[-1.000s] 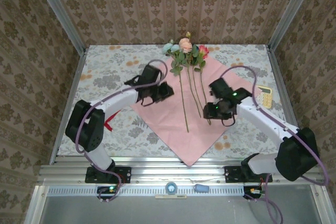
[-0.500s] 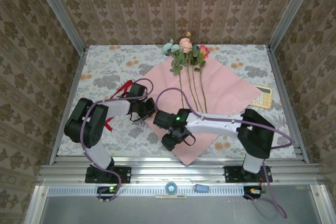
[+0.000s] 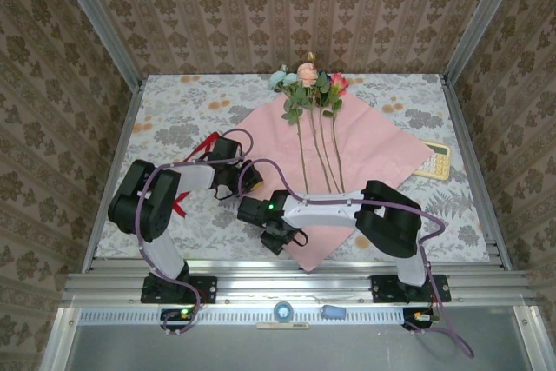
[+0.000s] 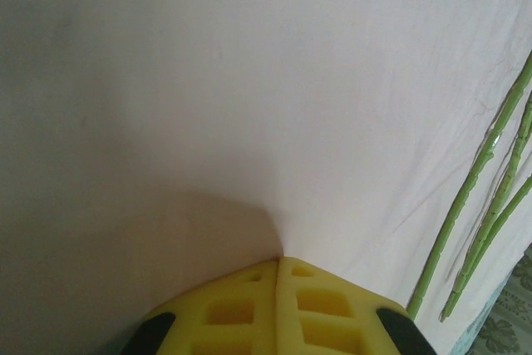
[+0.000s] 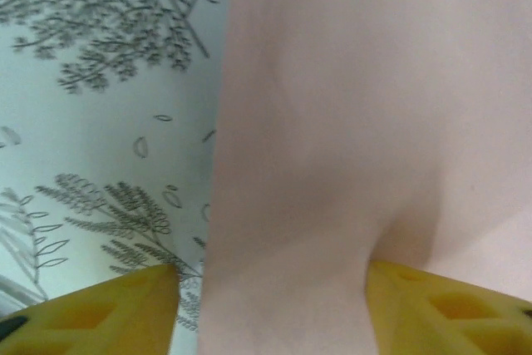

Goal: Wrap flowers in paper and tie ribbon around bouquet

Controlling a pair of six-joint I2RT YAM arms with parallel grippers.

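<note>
The paper (image 3: pixel 369 154) lies pink side up as a diamond on the table. The flowers (image 3: pixel 308 82) rest on it, heads at the far corner, stems (image 3: pixel 320 154) running toward me. In the left wrist view the green stems (image 4: pixel 474 180) cross the paper (image 4: pixel 291 81) at the right. My left gripper (image 3: pixel 246 182) sits at the paper's left corner, its yellow fingers pressed together (image 4: pixel 278 262) on the sheet. My right gripper (image 3: pixel 280 234) reaches across to the paper's near-left edge and stands open (image 5: pixel 270 309) with the paper (image 5: pixel 332 81) between its fingers. Bits of the red ribbon (image 3: pixel 207 140) show beside the left arm.
A yellow calculator (image 3: pixel 437 161) lies at the paper's right corner. The flowered tablecloth (image 5: pixel 108 81) shows left of the paper's edge. Wallpapered walls and metal rails (image 3: pixel 287 268) close in the table. The right arm's forearm (image 3: pixel 330 208) spans the paper's near half.
The right arm has swung from the right side across to the paper's near-left edge. The left gripper has drawn back to the paper's left corner and sits low there.
</note>
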